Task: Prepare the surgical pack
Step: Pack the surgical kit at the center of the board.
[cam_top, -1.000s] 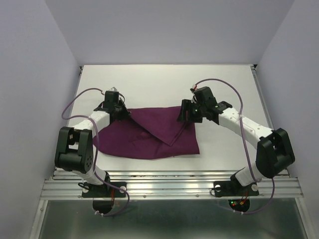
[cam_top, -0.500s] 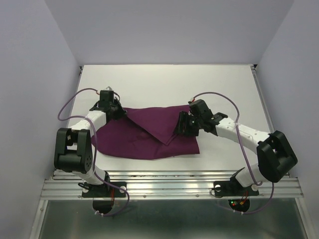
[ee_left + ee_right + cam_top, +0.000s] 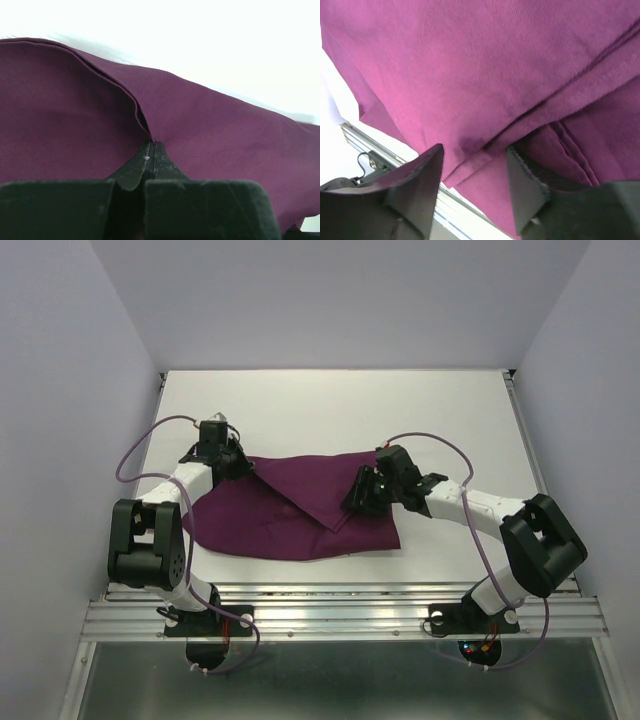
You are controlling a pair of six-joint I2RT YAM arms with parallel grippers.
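While on 1 table [image 3: 330,410], 1 cloth [image 3: 290,520]

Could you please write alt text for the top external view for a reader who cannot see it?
A dark-purple cloth lies partly folded on a white table. The left tool is shut on the cloth's far-left corner; the right tool is open, low over a folded flap near the right edge.

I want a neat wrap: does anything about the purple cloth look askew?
Yes. The purple cloth is folded unevenly: a pointed flap lies slantwise across its middle, edges unaligned. The left gripper pinches its far-left corner; the right gripper straddles the flap's fold, jaws open.
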